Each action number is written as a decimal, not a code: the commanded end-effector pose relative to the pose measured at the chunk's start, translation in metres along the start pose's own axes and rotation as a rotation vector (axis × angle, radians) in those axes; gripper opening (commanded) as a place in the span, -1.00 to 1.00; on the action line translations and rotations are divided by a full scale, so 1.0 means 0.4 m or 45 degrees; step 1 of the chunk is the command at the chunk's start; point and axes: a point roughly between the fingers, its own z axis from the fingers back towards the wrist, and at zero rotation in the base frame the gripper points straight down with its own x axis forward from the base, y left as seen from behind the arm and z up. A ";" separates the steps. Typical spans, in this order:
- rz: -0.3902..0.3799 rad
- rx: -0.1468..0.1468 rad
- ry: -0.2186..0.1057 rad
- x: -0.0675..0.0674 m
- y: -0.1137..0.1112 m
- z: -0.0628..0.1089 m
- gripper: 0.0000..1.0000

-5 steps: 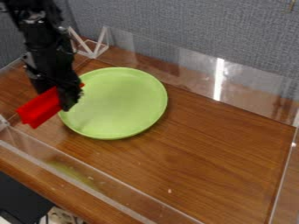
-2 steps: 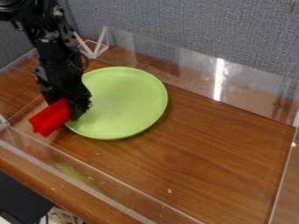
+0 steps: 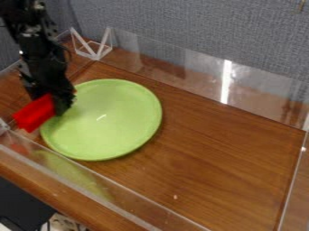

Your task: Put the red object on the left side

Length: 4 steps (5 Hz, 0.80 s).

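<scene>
The red object (image 3: 32, 115), a bright red block, hangs at the far left of the wooden table, just off the left rim of the lime-green plate (image 3: 108, 122). My gripper (image 3: 49, 97), black and reaching down from the upper left, is shut on the block's right end. The block tilts slightly, its lower end close to the table by the left clear wall. Whether it touches the wood I cannot tell.
Clear acrylic walls (image 3: 205, 68) enclose the wooden table (image 3: 218, 153) on all sides. A white wire stand (image 3: 92, 41) sits at the back left behind the arm. Bare wood stretches to the right of the plate.
My gripper swung right over the plate's edge, then back left with the red block in it. The green plate has shifted toward the front left.
</scene>
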 end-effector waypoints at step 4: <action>-0.038 0.002 -0.076 0.067 -0.064 0.125 1.00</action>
